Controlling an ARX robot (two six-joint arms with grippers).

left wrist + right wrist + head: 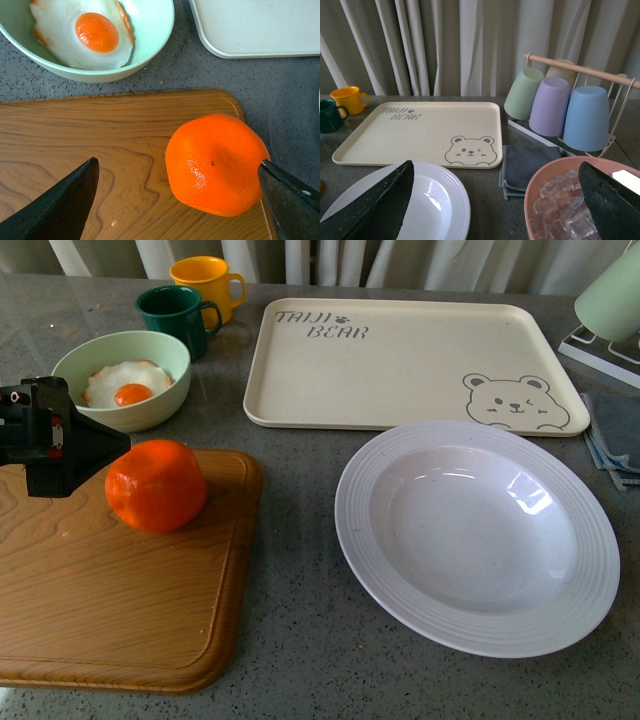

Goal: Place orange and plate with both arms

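Observation:
The orange (156, 485) rests on the far part of a wooden cutting board (110, 590). My left gripper (112, 445) reaches in from the left edge, right beside the fruit. In the left wrist view the left gripper (178, 164) is open around the orange (215, 165): one finger (290, 200) touches its side, the other finger (65, 205) stands well apart over the board. The white ridged plate (360, 510) lies empty on the grey counter to the right. My right gripper (496, 164) hangs open, empty, above the counter between the plate (435, 205) and a pink bowl; the front view does not show it.
A pale green bowl (165, 350) with a fried egg, a dark green mug (178, 318) and a yellow mug (208, 285) stand at the back left. The cream bear tray (400, 360) lies behind the plate. A pink bowl (540, 175) of ice cubes, a grey cloth (525, 165) and a cup rack (560, 105) are at the right.

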